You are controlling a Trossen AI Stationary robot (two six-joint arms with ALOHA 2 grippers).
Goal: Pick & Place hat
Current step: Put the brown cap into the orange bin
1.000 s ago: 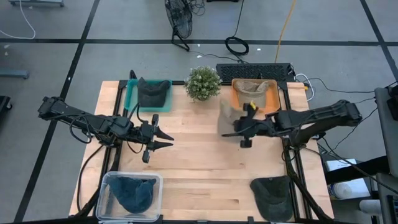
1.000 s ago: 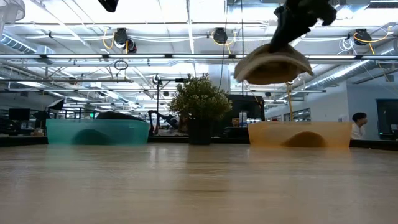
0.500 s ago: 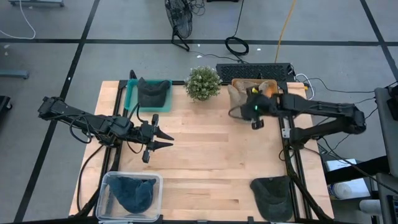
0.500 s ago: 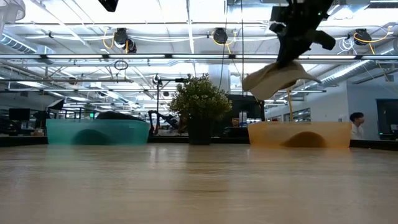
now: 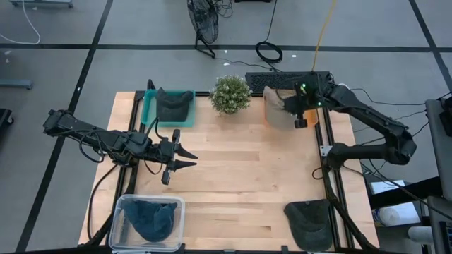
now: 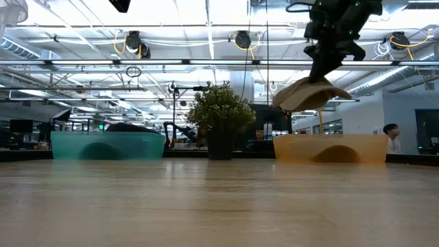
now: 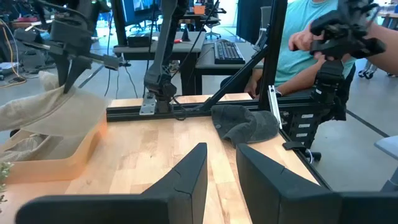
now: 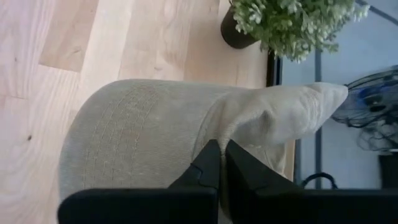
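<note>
The right gripper [image 5: 299, 113], pinched tight on the tan hat [image 5: 280, 109], is hanging it above the orange bin [image 6: 330, 148] at the table's far edge; the left gripper [image 5: 185, 158], fingers slightly parted, is hovering over open tabletop [image 5: 240, 180].

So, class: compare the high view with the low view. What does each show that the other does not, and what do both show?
The high view shows the left gripper waiting over the table's left side, the clear bin with a dark blue hat and the dark hat at the near right corner. Only the low view shows the ceiling lights and a person far off. Both show the right gripper holding the beige hat above the orange bin, the teal bin and the plant.
</note>
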